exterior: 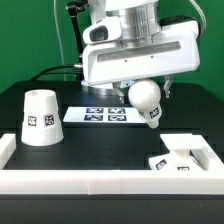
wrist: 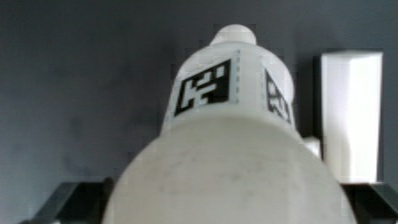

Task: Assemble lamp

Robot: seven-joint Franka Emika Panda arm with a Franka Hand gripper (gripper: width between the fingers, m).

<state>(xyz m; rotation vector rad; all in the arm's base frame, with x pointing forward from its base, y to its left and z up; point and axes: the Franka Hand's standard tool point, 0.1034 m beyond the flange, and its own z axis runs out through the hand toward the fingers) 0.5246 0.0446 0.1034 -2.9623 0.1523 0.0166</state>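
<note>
My gripper (exterior: 137, 82) is shut on the white ball bulb (exterior: 147, 96) and holds it in the air above the black table, its tagged stem (exterior: 153, 119) pointing down toward the exterior view's right. In the wrist view the bulb (wrist: 222, 165) fills the frame, its stem (wrist: 231, 85) with square tags pointing away. The tapered shade (exterior: 39, 117) stands on the table at the exterior view's left. The flat square base (exterior: 183, 157) lies at the right inside the white frame; its edge shows in the wrist view (wrist: 350, 110).
The marker board (exterior: 104, 113) lies flat on the table behind the bulb. A white raised frame (exterior: 100, 180) borders the table's front and sides.
</note>
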